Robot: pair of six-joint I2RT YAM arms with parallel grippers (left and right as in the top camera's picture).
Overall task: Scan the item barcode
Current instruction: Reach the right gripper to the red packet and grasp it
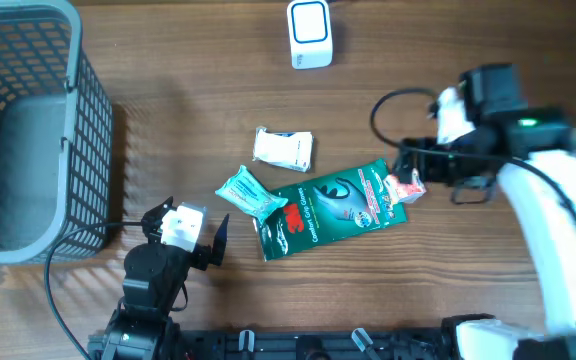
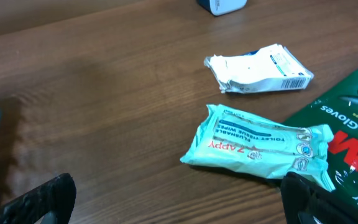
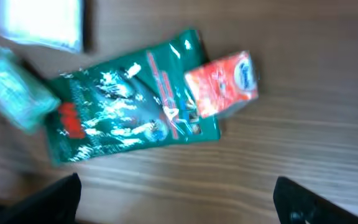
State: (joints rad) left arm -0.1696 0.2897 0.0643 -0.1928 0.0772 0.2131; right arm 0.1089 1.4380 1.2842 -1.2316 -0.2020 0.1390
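My left gripper (image 2: pixel 179 185) and right gripper (image 3: pixel 179 186) both hang wide open, empty. The trouble is crowding — the gloves pack (image 1: pixel 328 210), mid-table, touches the wipes (image 1: pixel 250 193) at one end and carries the red pack (image 1: pixel 406 187) on the other. My right gripper hovers over that red pack, likely my item; a low pinch could drag the slick gloves pack too. The table (image 1: pixel 418 290) is bare wood — basket (image 1: pixel 93 170) at its far left corner, scanner (image 1: pixel 310 32) at the far edge.
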